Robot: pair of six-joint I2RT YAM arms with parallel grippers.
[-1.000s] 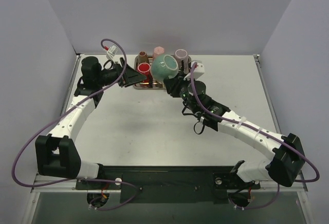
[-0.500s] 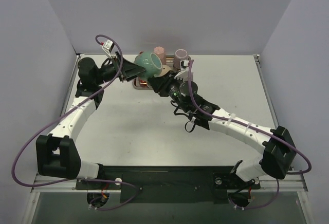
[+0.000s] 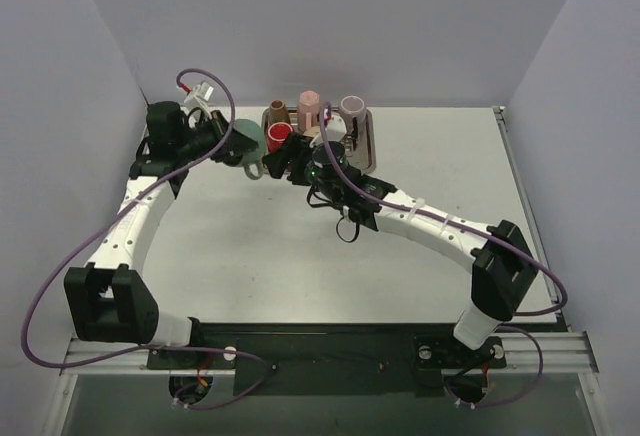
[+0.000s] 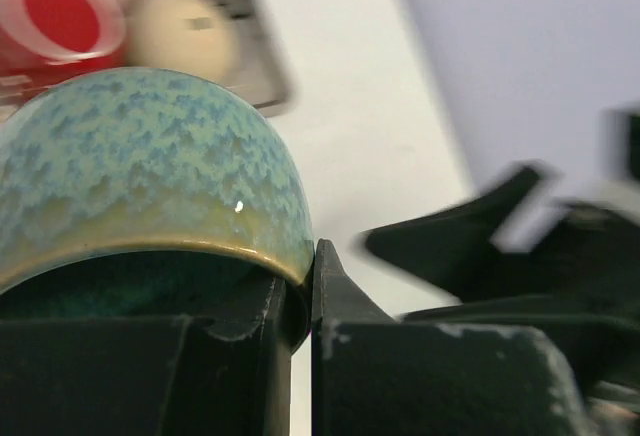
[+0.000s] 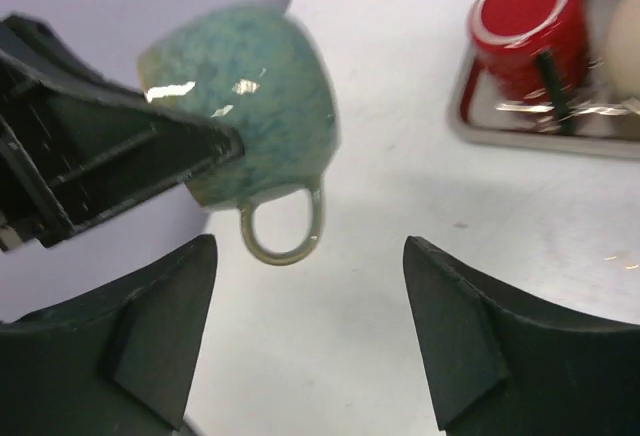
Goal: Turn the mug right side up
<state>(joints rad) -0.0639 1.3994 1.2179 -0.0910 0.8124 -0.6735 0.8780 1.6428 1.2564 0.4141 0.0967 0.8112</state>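
Left end effector (image 4: 300,291) is clenched on the rim of the teal mug (image 5: 255,106), one finger inside the mouth, one outside. The mug appears lifted off the worktop (image 3: 300,256), left of the tray (image 3: 371,148) that carries a red cup (image 3: 279,136) and other cups. It lies roughly on its side, mouth toward the left arm, handle hanging down.

Right end effector (image 5: 310,251) is released, jaws spread wide, just beside the mug and holding nothing.

Judgement: the turn is partway. The mug is off its rim but not upright. Left to do: rotate the mouth upward, set the base on the worktop, let go.
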